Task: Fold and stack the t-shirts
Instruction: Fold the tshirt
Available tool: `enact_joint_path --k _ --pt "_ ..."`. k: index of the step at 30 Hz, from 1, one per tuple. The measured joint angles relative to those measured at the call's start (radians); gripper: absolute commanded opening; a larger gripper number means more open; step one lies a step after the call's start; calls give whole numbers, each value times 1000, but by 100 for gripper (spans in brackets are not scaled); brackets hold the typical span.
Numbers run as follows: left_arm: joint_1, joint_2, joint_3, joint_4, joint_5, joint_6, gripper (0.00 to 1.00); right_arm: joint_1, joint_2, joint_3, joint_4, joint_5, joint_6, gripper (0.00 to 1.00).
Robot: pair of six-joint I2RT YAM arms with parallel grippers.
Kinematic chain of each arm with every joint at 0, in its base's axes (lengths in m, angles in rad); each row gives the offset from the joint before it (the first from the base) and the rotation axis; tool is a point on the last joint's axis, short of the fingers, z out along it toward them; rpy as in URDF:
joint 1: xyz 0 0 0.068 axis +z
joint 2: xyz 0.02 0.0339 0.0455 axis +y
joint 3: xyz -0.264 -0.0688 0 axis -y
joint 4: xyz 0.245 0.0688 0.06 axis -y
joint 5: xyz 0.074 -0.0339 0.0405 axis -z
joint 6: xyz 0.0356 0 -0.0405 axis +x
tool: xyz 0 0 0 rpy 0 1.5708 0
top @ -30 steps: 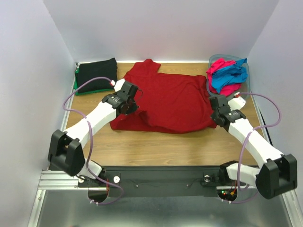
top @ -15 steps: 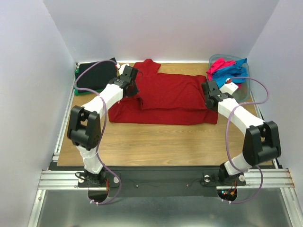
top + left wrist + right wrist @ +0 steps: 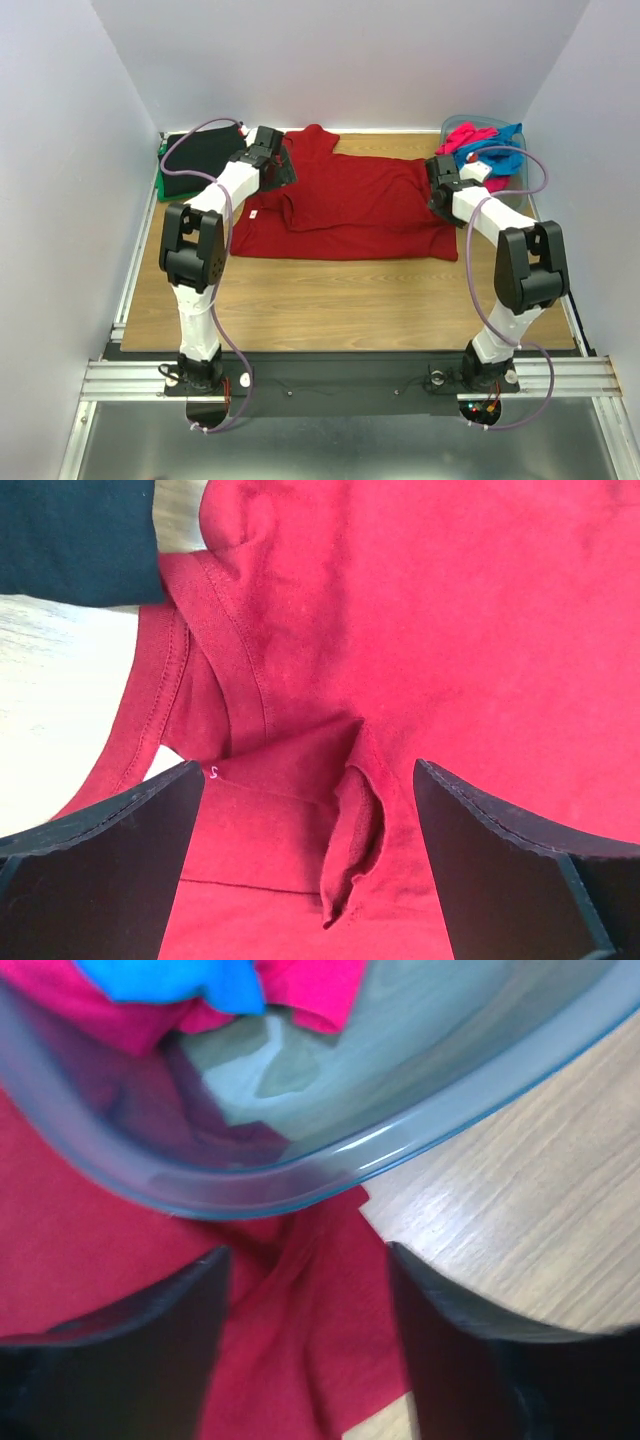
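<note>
Dark red t-shirt (image 3: 350, 205) lies spread under left gripper (image 3: 281, 168) and right gripper (image 3: 438, 183).

A light brown wooden tabletop (image 3: 330, 300) carries a dark red cloth t-shirt (image 3: 350, 205) spread flat across its far half. A folded black shirt (image 3: 200, 158) on green cloth (image 3: 163, 186) lies at the far left corner. A grey-blue plastic tub (image 3: 420, 1130) stands at the far right.
</note>
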Motion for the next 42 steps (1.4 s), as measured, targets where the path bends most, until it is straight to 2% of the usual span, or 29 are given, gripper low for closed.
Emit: enact_joint_path --k 2,3,5,11,14,15,19,23,27,29,30,32,33,34,38,39,40,41,42 --pt "0 -18 -9 3 1 0 98 0 -24 -11 5 -20 -18 89" --pt "-1 -42 -32 10 1 -1 98 0 -39 -21 10 -26 -17 89" --pt "-2 -131 -137 36 1 -14 98 0 -117 -75 16 -53 -29 100" --pt "-3 -489 -527 61 -19 -95 98 0 -398 -289 34 -144 -41 99" --pt "24 -566 -660 79 -24 -138 98 -1 -488 -403 30 -170 -29 92" --pt "46 -573 -700 79 -23 -148 98 -6 -512 -444 21 -179 -24 85" --pt "149 -560 -820 105 3 -174 98 -35 -534 -526 30 -215 -16 77" --pt "184 -520 -850 153 47 -177 98 -64 -501 -561 88 -275 -17 72" --pt "185 -492 -839 208 56 -173 93 -78 -427 -565 162 -324 -16 65" --pt "188 -472 -828 238 60 -173 81 -80 -402 -568 194 -340 -15 57" --pt "190 -461 -823 254 63 -172 67 -80 -394 -571 207 -346 -15 52" --pt "194 -442 -815 283 75 -171 51 -84 -386 -578 226 -354 -12 45" --pt "196 -429 -811 298 80 -170 22 -87 -381 -579 231 -357 -13 38" --pt "197 -422 -808 312 91 -175 0 -91 -378 -579 235 -359 -11 35" --pt "197 -388 -804 370 140 -179 0 -94 -377 -582 259 -362 -13 19" --pt "198 -388 -804 373 142 -179 0 -96 -377 -584 263 -362 -15 11" --pt "198 -387 -804 374 142 -180 0 -100 -378 -587 265 -360 -19 8" --pt "198 -389 -805 373 139 -182 0 -103 -378 -589 268 -358 -26 1" --pt "197 -389 -806 374 137 -184 0 -113 -380 -593 269 -357 -29 1"
